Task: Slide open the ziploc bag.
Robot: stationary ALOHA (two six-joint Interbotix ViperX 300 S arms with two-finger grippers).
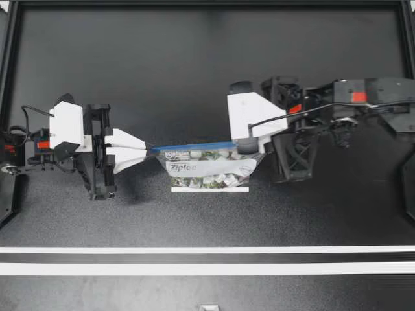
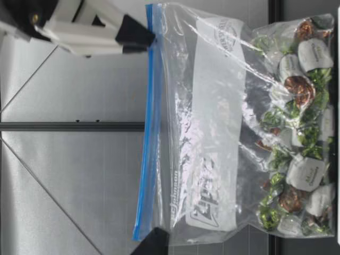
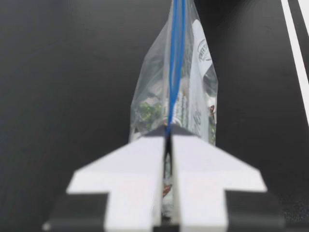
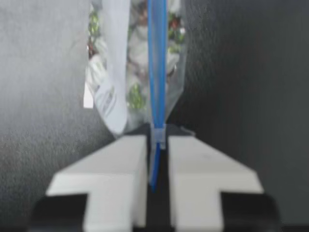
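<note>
matte black tabletop crossed by two white stripes carries one clear, crinkly ziploc bag, upright mid-table, its single blue zip strip on top. foil-wrapped sweets, too many to count, fill its bottom. my left gripper pinches one end of the strip, my right gripper the other, both pairs of flat white fingers clamped narrow.

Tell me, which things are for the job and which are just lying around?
For the job: clear plastic ziploc bag, its blue zip strip, my left end effector and right end effector, both shut on that strip.
Just there: wrapped sweets inside the bag, white tape lines on the black table.
</note>
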